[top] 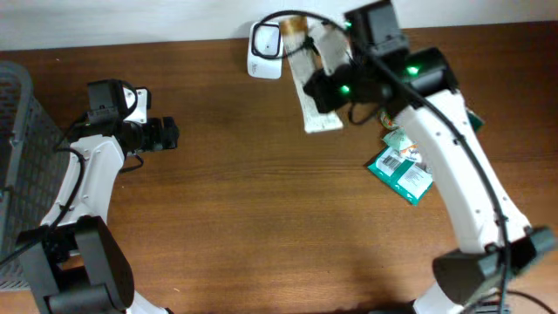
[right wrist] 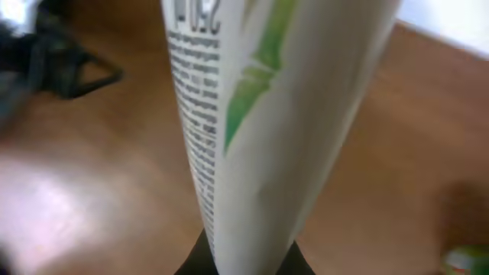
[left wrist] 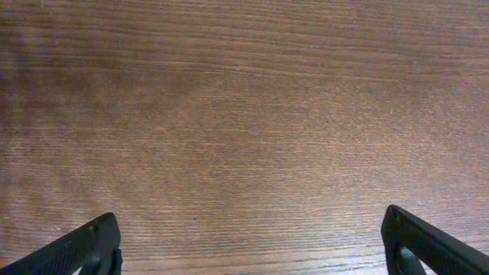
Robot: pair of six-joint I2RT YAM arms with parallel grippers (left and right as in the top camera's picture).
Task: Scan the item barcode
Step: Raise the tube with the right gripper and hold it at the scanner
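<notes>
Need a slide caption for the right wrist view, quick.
Right gripper shut on a white tube with green bamboo print, wooden table behind.

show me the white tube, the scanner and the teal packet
white tube (top: 319, 113), overhead view, its lower flat end
scanner (top: 262, 64), overhead view, its white body
teal packet (top: 404, 178), overhead view, its middle

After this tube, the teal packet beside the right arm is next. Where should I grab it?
Probably the teal packet at its lower-right edge, coming down from above. It lies flat on the table with its barcode label facing up near the other end, so pinching there should keep the label uncovered for the scan.
</notes>
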